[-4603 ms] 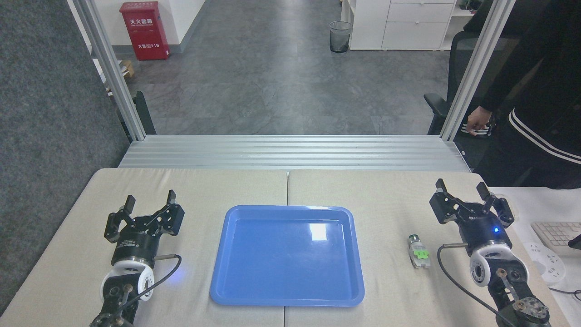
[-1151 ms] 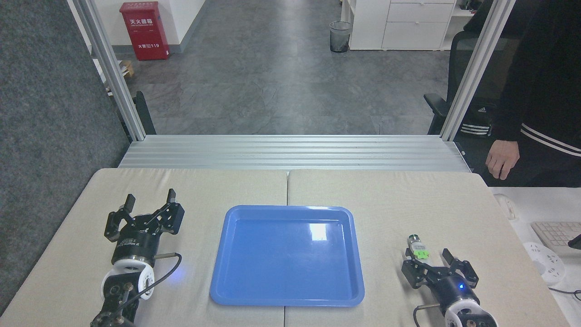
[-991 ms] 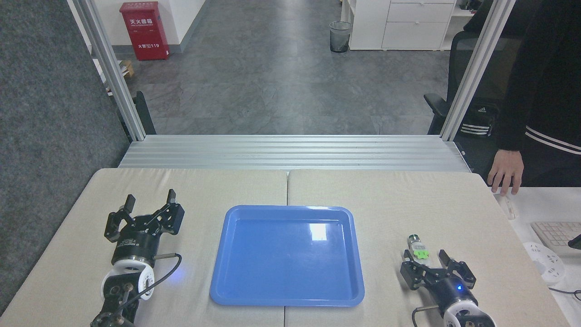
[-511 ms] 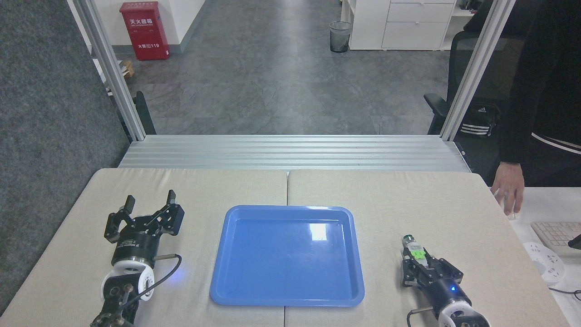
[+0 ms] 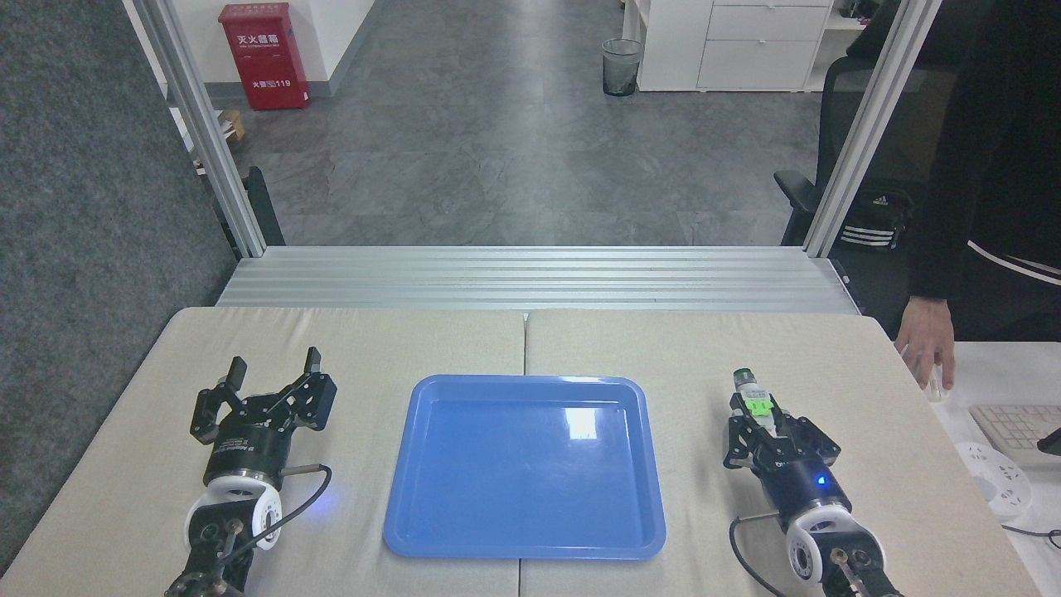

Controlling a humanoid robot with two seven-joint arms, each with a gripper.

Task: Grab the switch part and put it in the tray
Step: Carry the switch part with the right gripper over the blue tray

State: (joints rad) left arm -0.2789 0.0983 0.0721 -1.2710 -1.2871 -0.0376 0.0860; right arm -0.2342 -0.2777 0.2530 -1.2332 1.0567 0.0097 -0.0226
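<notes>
Being held in the closed jaws of the right gripper (image 5: 761, 421), the switch part (image 5: 756, 401) is sitting at three o'clock of the tray (image 5: 398, 531) — placing is being awaited; the left gripper (image 5: 272, 371) is lying wide open.

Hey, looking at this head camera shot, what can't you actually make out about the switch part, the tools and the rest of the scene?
- Small whitish-grey switch part with green middle block: its near end is hidden inside the right tool; it is clear of the table.
- Person at the right: only a dark sleeve and a hand show; the frame edge cuts off the rest.
- White keyboard: cut off by the right edge.
- Left tool: open and holding nothing, its arm cut off by the bottom edge.
</notes>
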